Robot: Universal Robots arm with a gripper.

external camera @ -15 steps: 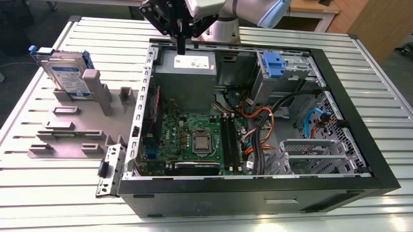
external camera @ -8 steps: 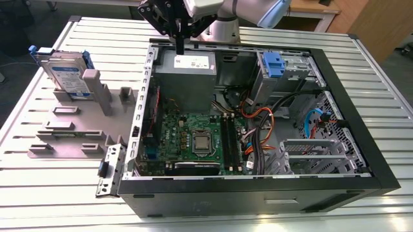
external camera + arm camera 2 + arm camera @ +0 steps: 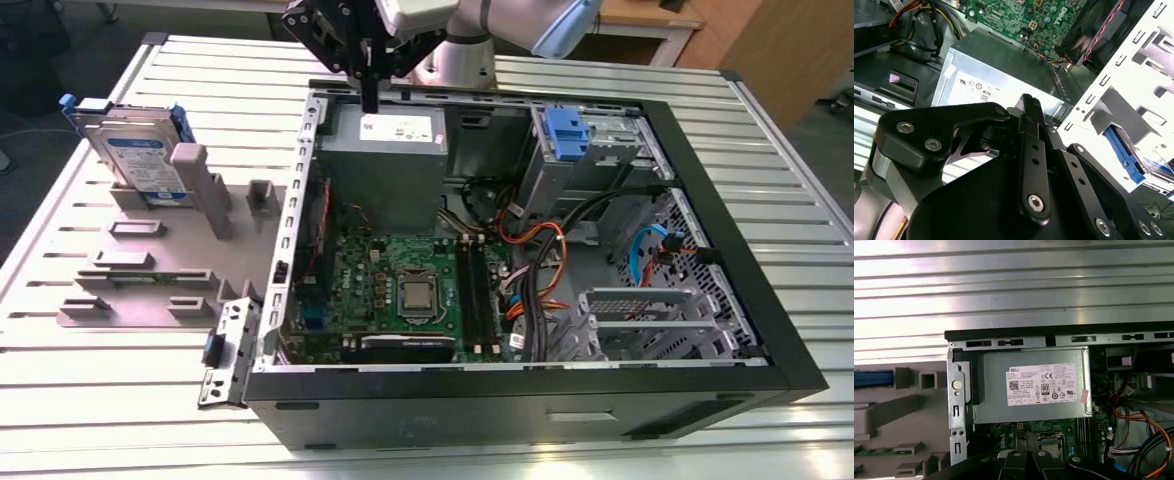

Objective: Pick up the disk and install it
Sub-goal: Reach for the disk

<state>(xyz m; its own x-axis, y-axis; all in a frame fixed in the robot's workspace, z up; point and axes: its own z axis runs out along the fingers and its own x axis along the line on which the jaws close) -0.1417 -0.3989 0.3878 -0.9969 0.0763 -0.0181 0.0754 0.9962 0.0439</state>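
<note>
the claw hangs at twelve o'clock in the exterior view, over the far edge of the open computer case. its tips are just above the grey power box that carries a white sticker. the claw's fingers are pressed together with no gap, and nothing is held between them.

the disk is outside the case, at about ten o'clock from the case's middle in the exterior view. it stands upright on its edge in a slot at the far end of a grey plastic holder. its white-and-blue label faces out and blue rails run along its sides. it is well apart from the claw and nothing touches it. the first wrist view shows a blue strip on the holder, beside the case wall; it looks like the disk's rail seen from above.

inside the case, a green circuit board fills the part near six o'clock. a bare blue clip sits in the metal bay at one o'clock. orange and black cables run between that bay and the board. the case and the holder rest side by side on a ribbed metal table.
</note>
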